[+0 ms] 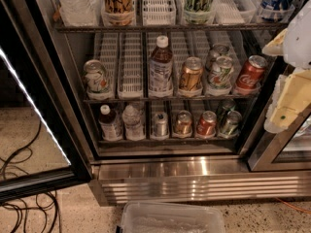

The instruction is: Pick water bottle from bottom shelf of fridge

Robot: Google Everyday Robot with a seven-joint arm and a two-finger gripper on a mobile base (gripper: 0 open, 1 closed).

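One water bottle [132, 122] stands upright on bottom shelf [165, 141] of fridge [194, 171], second lane from left, beside dark-liquid bottle [108, 123]. Gripper [290, 98] hangs at far right, higher (spread wide open). Bottle lies down-left of it; I'd reach that way.

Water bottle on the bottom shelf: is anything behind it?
Nothing shows behind the water bottle; the space there is dark and partly covered by the bottle itself. The end effector is at the right edge.
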